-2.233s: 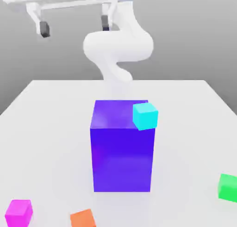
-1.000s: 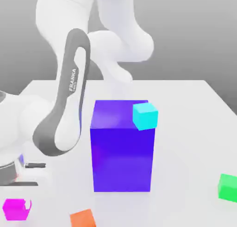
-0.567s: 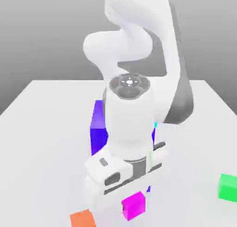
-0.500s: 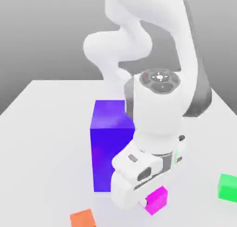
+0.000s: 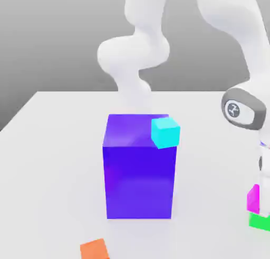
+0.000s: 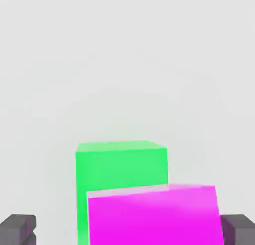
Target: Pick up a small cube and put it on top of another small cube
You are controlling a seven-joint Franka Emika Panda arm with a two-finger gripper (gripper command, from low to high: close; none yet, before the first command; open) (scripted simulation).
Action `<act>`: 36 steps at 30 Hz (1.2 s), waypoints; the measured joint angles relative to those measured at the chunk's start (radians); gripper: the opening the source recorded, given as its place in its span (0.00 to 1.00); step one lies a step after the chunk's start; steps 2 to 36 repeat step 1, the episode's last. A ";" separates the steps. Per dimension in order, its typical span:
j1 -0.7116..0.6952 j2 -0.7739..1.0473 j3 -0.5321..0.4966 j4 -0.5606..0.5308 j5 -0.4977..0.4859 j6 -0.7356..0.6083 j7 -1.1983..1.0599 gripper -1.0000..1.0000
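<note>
In the exterior view the small magenta cube (image 5: 253,199) is at the right edge, directly over the green cube (image 5: 259,221) on the table; their faces nearly meet, and I cannot tell whether they touch. The arm's wrist (image 5: 242,109) stands above them. In the hand view my gripper (image 6: 128,231) is open around the magenta cube (image 6: 154,216), with dark fingertips (image 6: 17,229) at both sides. The green cube (image 6: 122,161) lies just beyond and beneath it, offset a little to one side.
A big blue-purple block (image 5: 140,171) stands mid-table with a cyan cube (image 5: 165,132) at its upper right corner. An orange cube (image 5: 95,249) lies near the front edge. The white table (image 5: 52,163) spreads to the exterior view's left.
The arm picked up the magenta cube at the exterior view's front left and carried it across the front of the blue block to the right, over the green cube.
</note>
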 joint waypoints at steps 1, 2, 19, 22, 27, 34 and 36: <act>0.000 -0.030 0.003 -0.001 0.003 -0.028 -0.003 1.00; 0.000 -0.030 0.003 -0.001 0.003 -0.028 -0.003 1.00; 0.000 -0.030 0.003 -0.001 0.003 -0.028 -0.003 1.00; 0.000 -0.030 0.003 -0.001 0.003 -0.028 -0.003 1.00; 0.000 -0.030 0.003 -0.001 0.003 -0.028 -0.003 1.00; 0.000 -0.030 0.003 -0.001 0.003 -0.028 -0.003 1.00; 0.000 -0.030 0.003 -0.001 0.003 -0.028 -0.003 1.00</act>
